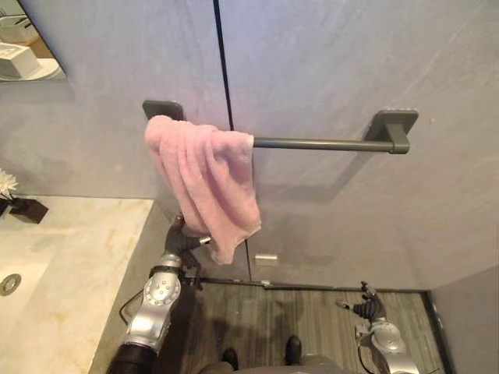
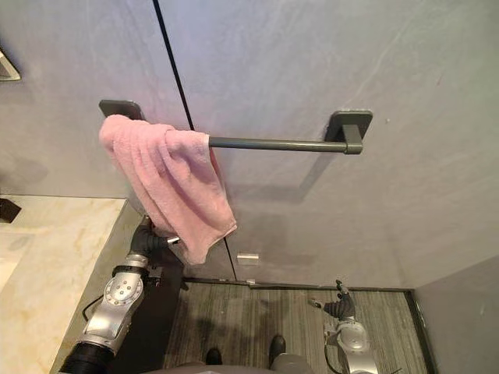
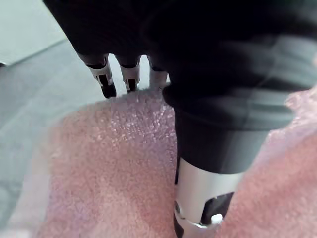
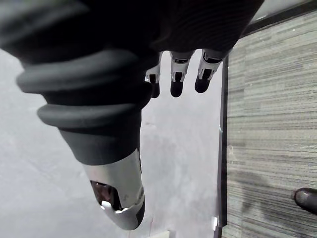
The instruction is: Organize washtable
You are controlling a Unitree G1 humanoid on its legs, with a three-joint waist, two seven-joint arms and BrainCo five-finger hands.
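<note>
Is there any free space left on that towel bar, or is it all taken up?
Free: the rail from the pink towel to the right bracket, and the counter beside the sink. Crowded: the rail's left end, where the towel bunches with the left hand at its lower corner.

The towel (image 1: 204,183) is a plain soft pink with a fuzzy nap. The towel bar (image 1: 320,143) and its two mounts are dark grey. The wall (image 1: 335,62) is pale grey with faint lighter streaks, cut by a thin black vertical seam (image 1: 221,62). The worktop (image 1: 86,249) is cream with tan veining. The floor (image 1: 312,319) is grey-brown with fine dark lines. A white flower (image 1: 6,183) sits in a black holder (image 1: 28,209). The left hand (image 1: 181,241) and right hand (image 1: 366,308) wear dark ribbed covers, and their fingers (image 4: 177,82) are silver with dark tips.
</note>
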